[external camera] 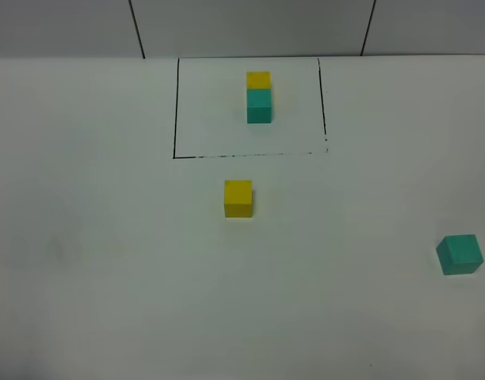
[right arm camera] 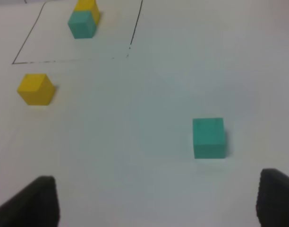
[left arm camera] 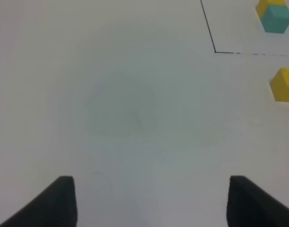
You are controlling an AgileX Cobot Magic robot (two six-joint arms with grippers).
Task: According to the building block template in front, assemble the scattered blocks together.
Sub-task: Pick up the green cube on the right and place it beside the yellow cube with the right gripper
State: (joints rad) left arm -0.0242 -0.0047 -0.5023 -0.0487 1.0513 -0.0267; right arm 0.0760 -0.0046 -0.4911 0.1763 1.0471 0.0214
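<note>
A plain white bench [external camera: 108, 277] fills nearly the whole exterior high view, matte and bare apart from the blocks, and at its far edge it meets a pale wall [external camera: 250, 24] crossed by two dark seams. On the far middle of the bench a thin black outline [external camera: 176, 111] frames the template [external camera: 258, 96], a yellow cube on the far side joined to a teal one on the near side, the two touching face to face. The loose yellow cube [external camera: 238, 198] sits just outside the outline's near edge, close to the middle of the bench, and the loose teal cube [external camera: 460, 255] lies well apart from it at the right edge of that view, turned slightly askew. The left hand [left arm camera: 151, 201] hovers above empty bench, released, its two dark fingers [left arm camera: 64, 201] spread wide with only white surface between them. The yellow cube and the template show only at the rim of its wrist view, well off to one side and ahead. The right hand [right arm camera: 158, 196] is likewise released and holds nothing. The teal cube lies ahead of it within the span of its fingers, nearer one than the other, touching neither. The yellow cube and the template lie farther ahead, towards the other finger's side.
</note>
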